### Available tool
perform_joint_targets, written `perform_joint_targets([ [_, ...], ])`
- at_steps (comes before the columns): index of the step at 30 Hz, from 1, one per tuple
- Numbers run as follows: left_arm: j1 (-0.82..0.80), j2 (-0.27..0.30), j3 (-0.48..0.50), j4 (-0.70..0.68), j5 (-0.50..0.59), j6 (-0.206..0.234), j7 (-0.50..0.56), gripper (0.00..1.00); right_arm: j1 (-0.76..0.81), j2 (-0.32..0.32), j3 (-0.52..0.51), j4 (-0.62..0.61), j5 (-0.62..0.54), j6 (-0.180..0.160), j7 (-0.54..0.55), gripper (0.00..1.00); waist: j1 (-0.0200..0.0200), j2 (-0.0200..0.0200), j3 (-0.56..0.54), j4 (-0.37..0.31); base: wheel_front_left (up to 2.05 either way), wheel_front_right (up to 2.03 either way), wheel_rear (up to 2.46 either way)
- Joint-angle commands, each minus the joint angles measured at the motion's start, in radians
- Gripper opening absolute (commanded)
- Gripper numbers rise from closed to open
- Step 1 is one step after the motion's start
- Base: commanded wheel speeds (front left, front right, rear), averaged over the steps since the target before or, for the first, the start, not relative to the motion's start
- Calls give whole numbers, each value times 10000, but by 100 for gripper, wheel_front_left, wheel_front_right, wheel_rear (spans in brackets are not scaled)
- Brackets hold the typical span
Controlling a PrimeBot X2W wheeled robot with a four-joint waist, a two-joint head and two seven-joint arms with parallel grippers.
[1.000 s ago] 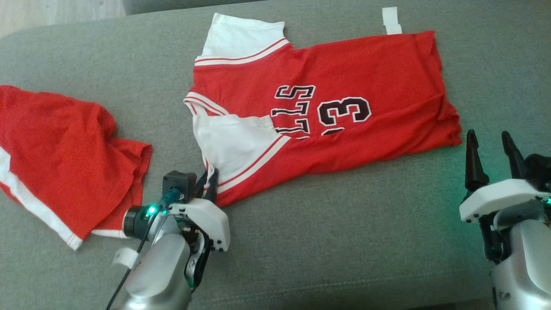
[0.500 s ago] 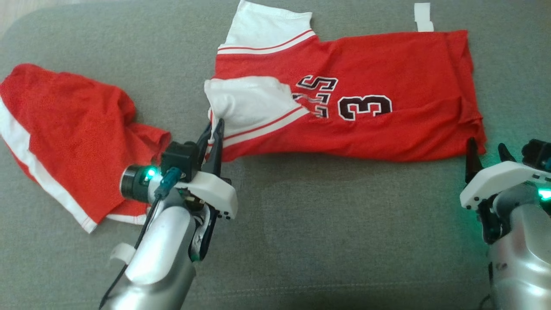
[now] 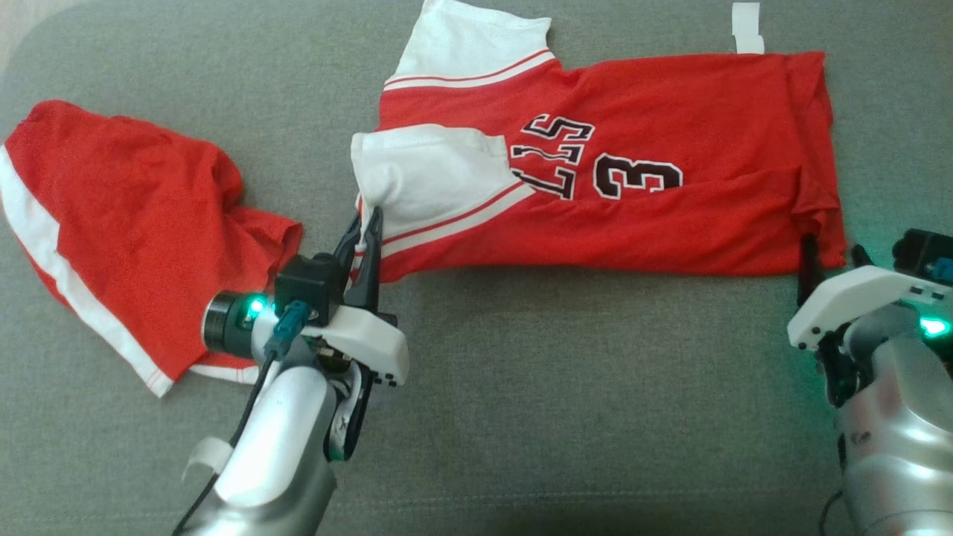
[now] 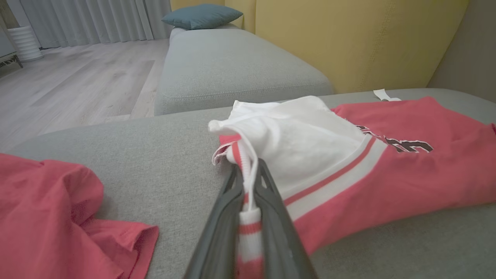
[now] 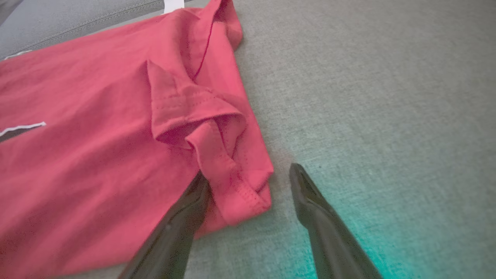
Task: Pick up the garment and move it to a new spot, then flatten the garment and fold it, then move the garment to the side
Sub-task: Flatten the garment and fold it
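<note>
at the jersey [image 3: 670, 112] edge, left gripper [image 3: 366, 222] clamps trim; right gripper [image 5: 248, 173] straddles corner.

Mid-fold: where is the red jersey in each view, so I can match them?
Head view: jersey upper centre to right, left gripper shut on its striped trim.
Left wrist view: jersey centre to right edge.
Right wrist view: jersey left half, hem corner inside the open right gripper.
Shared landmark: white tape strip beyond it.
</note>
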Motion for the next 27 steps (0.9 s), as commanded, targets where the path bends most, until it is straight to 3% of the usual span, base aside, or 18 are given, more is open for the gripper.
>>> perform_joint_targets([
  [1,-228,239,416,-118,45,27,-123,0,-282,-16,363,4,20,-7,-119,1,0,0,-30,-38,0,0,0],
  [15,61,304,390,823,-154,-174,-123,0,314,-818,929,-426,610,-7,-512,0,0,0,-856,-408,0,0,0],
  [21,413,364,352,942,-262,-286,-123,0,1252,-1005,1257,-1200,513,-7,-96,0,0,0,-1313,-585,0,0,0],
  [27,889,444,26,1139,-334,-585,106,0,2319,-720,1083,-1981,448,-7,838,0,0,0,-1643,-720,0,0,0],
])
